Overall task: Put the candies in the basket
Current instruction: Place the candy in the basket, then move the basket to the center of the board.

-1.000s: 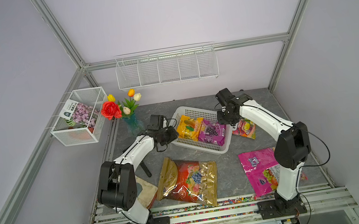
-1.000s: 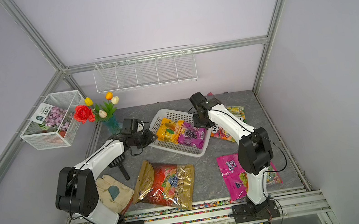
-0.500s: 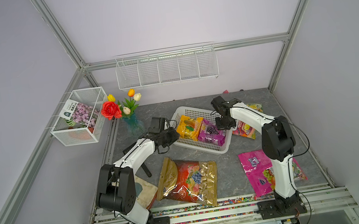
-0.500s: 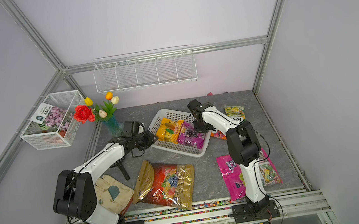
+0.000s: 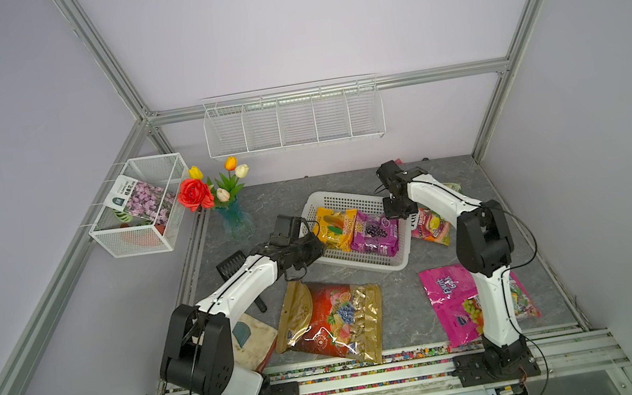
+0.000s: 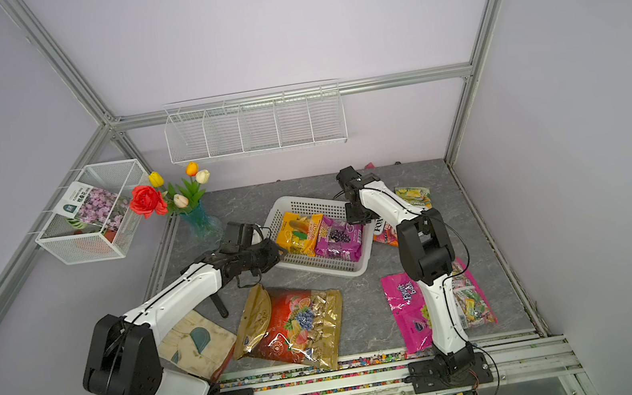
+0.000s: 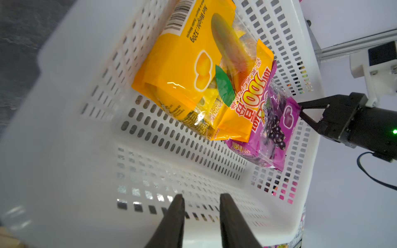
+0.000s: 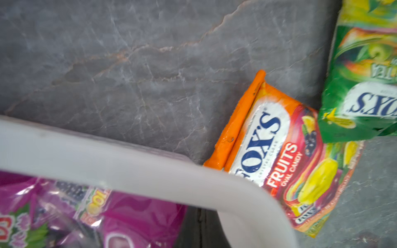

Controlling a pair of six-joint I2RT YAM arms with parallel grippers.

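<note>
My left gripper [image 7: 202,196] hovers spread at the basket's [image 5: 357,262] left wall, centre frame. The yellow bag [image 5: 335,227] and purple bag [image 5: 374,234] lie inside. My right gripper [image 7: 300,109] is pressed together at the purple bag's corner. The orange FOX'S bag [image 8: 268,150] lies just right of the rim. It looks like light, slippery film, so I'd pinch its crimped seam.

Ahead of the left pincer [image 7: 201,198] and its matt black fingers [image 7: 175,216], the basket [image 7: 64,150] is smooth white perforated plastic; the yellow bag [image 7: 178,64] and purple grape bag [image 7: 277,128] beyond are glossy film. The tabletop [image 8: 129,64] looks like matt veined stone.
</note>
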